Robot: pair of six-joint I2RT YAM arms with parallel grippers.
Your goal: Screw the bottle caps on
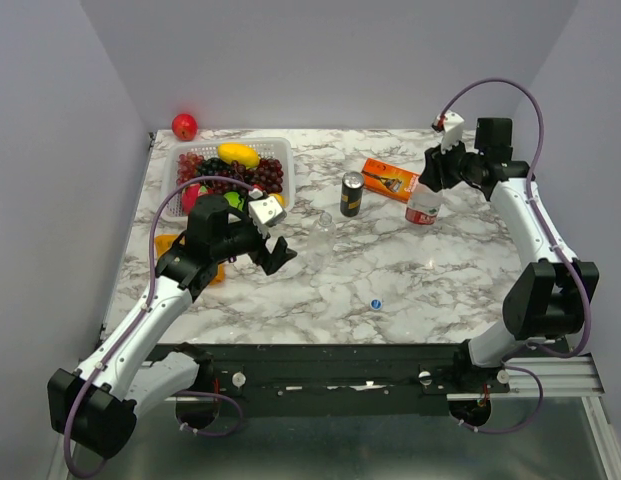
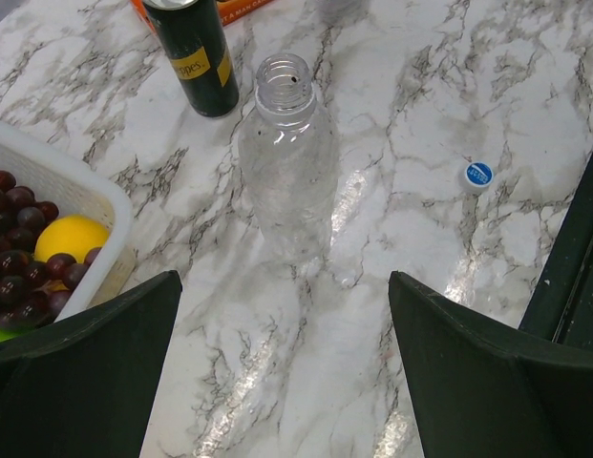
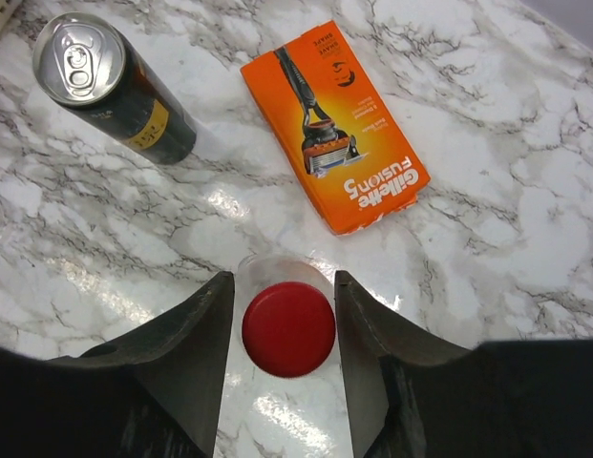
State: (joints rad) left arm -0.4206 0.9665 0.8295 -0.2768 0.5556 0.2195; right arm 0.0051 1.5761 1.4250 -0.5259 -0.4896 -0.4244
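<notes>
The labelled bottle (image 1: pixel 422 209) with a red-and-white band stands at the back right, with the red cap (image 3: pixel 287 328) on its neck. My right gripper (image 1: pixel 433 182) reaches down over it, and in the right wrist view my right gripper (image 3: pixel 283 279) has its jaws apart on either side of the red cap. The plain clear bottle (image 1: pixel 326 226) stands uncapped mid-table; it also shows in the left wrist view (image 2: pixel 288 162). My left gripper (image 1: pixel 275 250), seen in its own view (image 2: pixel 285 279), is open and empty, short of that bottle. The blue cap (image 1: pixel 376 303) lies loose on the table; it also shows in the left wrist view (image 2: pixel 478 174).
A dark drink can (image 1: pixel 351 194) stands between the bottles. An orange razor box (image 1: pixel 390 180) lies beside the labelled bottle. A white basket (image 1: pixel 282 148) of fruit sits at the back left, with a red apple (image 1: pixel 184 126) behind it and an orange object (image 1: pixel 168 243) by the left arm.
</notes>
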